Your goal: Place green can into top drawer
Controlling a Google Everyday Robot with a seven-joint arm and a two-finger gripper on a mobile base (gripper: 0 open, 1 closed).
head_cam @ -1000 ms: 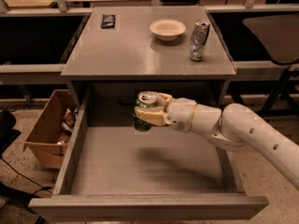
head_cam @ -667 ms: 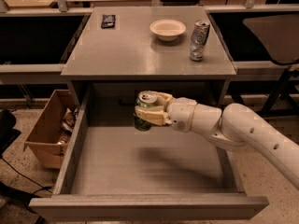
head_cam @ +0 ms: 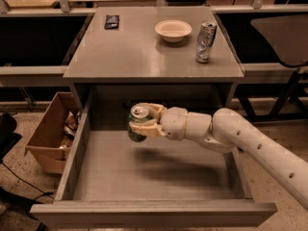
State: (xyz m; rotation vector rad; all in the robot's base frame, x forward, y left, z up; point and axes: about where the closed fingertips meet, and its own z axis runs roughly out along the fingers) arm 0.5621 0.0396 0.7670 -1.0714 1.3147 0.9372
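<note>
The green can (head_cam: pixel 138 123), small with a silver top and pull tab, is upright in my gripper (head_cam: pixel 142 121), whose cream fingers (head_cam: pixel 150 131) are shut around its sides. The white arm reaches in from the lower right. The can hangs above the back middle of the open top drawer (head_cam: pixel 144 170), a wide grey drawer with tall side walls and a thick front panel (head_cam: pixel 154 214). A shadow of the arm falls on the drawer's flat bottom under the can.
On the grey cabinet top (head_cam: pixel 120 52) stand a white bowl (head_cam: pixel 173 30), a taller dented silver can (head_cam: pixel 205 41) and a small black object (head_cam: pixel 111 21). A brown cardboard box (head_cam: pixel 50 131) with clutter sits on the floor left of the drawer.
</note>
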